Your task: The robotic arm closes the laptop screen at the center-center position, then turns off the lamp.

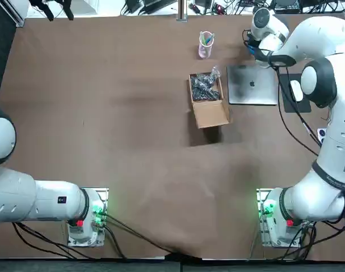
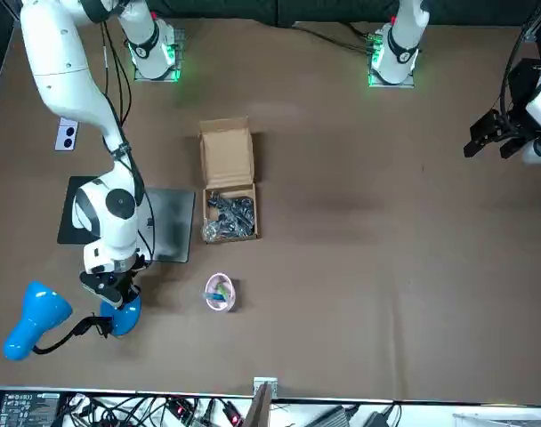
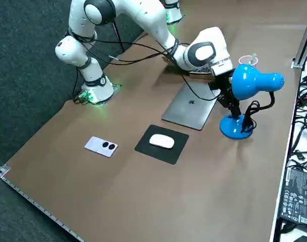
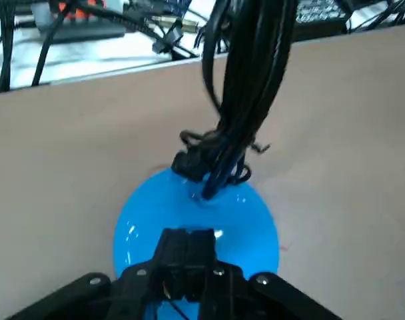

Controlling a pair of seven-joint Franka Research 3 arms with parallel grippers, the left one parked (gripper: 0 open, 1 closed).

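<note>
The silver laptop [image 1: 252, 85] [image 3: 189, 106] lies on the table with its lid shut flat. The blue desk lamp stands just beyond it near the table's far edge, with its round base [image 3: 236, 126] [image 2: 124, 316] [image 4: 196, 220] on the table and its head [image 3: 252, 80] [image 2: 35, 320] bent outward. My right gripper [image 4: 188, 235] [image 3: 226, 101] [image 2: 110, 298] points down onto the lamp base. Its two fingers are pressed together with nothing between them, their tips at the base's top, beside the black cable and stem [image 4: 246, 87].
An open cardboard box [image 1: 208, 101] with dark parts sits left of the laptop, and a pink cup [image 1: 205, 44] stands behind it. A white mouse [image 3: 162, 141] rests on a black pad, next to a small white two-button device [image 3: 101, 146]. Cables crowd the far table edge.
</note>
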